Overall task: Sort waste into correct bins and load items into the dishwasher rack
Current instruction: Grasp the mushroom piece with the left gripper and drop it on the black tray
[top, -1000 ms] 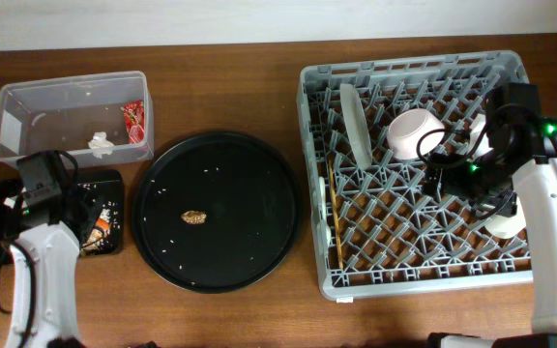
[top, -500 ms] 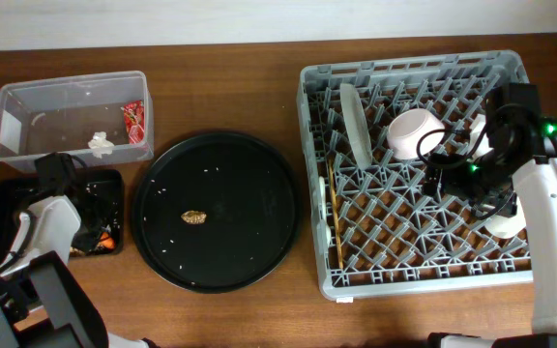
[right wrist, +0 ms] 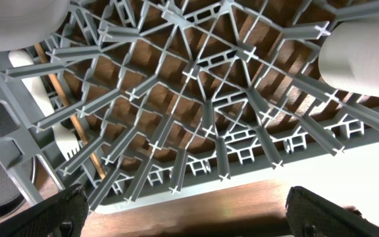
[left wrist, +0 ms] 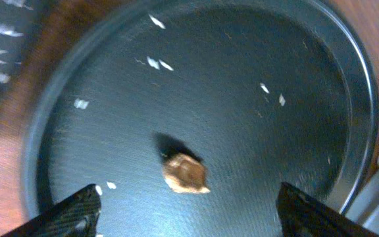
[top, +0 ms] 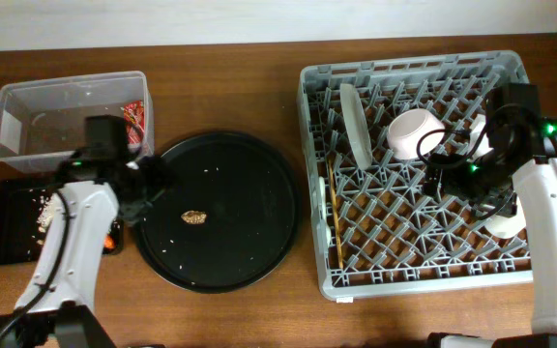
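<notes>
The large square grey plastic rack (top: pixel 414 169) holds an upright white round plate (top: pixel 358 124), a white bowl (top: pixel 412 132) and a thin wooden chopstick (top: pixel 335 222). The right wrist view adds a white plastic fork (right wrist: pixel 54 128) beside it. Left of the rack, a large round black tray (top: pixel 249 174) carries a small brown lump (left wrist: pixel 185 174) under the spread left tool (left wrist: pixel 188 201). The right tool (right wrist: pixel 183 204), also spread, hangs over the rack.

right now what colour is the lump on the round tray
The lump is light brown, clearest in the left wrist view.
</notes>
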